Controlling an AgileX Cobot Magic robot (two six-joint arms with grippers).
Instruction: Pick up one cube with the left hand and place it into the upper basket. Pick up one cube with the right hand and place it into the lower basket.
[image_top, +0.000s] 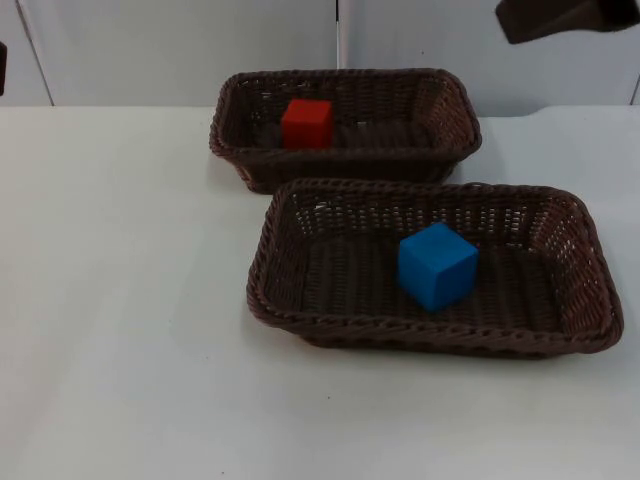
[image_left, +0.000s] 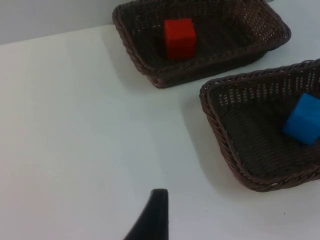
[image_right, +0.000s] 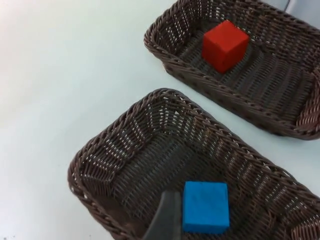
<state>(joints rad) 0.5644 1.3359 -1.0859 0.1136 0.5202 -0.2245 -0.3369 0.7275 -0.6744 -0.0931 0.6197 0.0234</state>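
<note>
A red cube (image_top: 307, 123) lies in the upper wicker basket (image_top: 452, 110), towards its left end. A blue cube (image_top: 436, 265) rests in the middle of the lower basket (image_top: 270, 265). My left gripper (image_left: 152, 219) hangs over bare table to the left of both baskets, holding nothing. The red cube (image_left: 179, 37) and the blue cube (image_left: 303, 119) lie well away from it. My right gripper (image_right: 165, 220) is raised high, well away from the blue cube (image_right: 205, 206), with nothing held. The right arm (image_top: 565, 18) is raised at the back right.
The two brown baskets stand close together, the upper basket behind the lower one. White table (image_top: 120, 300) stretches to the left and front. A grey partition wall (image_top: 180, 45) closes the table at the back.
</note>
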